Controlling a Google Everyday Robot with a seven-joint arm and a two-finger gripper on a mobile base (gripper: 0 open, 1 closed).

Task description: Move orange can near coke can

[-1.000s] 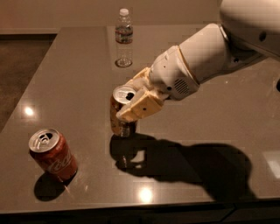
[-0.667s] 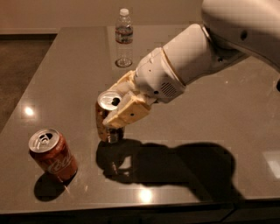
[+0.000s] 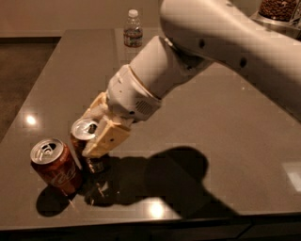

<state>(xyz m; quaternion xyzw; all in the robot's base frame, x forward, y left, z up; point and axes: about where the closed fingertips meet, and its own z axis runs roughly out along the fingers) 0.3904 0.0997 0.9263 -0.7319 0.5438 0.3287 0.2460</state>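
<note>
The coke can (image 3: 55, 165) is red with white script and a silver top, tilted a little, at the front left of the dark table (image 3: 225, 132). My gripper (image 3: 96, 129) is opening around the orange can (image 3: 83, 134), just right of the coke can and almost touching it. Only the orange can's silver top and a strip of its side show; the cream fingers (image 3: 107, 140) hide the rest. Its base (image 3: 95, 164) looks at or just above the tabletop.
A clear water bottle (image 3: 133, 30) stands at the far edge of the table. A bowl of brown bits (image 3: 281, 10) sits at the top right corner. My arm (image 3: 211, 42) spans the table from the upper right. The table's front edge (image 3: 141, 225) is close below the cans.
My gripper has carried the orange can leftward and toward the front, from mid-table to right beside the coke can. The coke can and the bottle have not moved.
</note>
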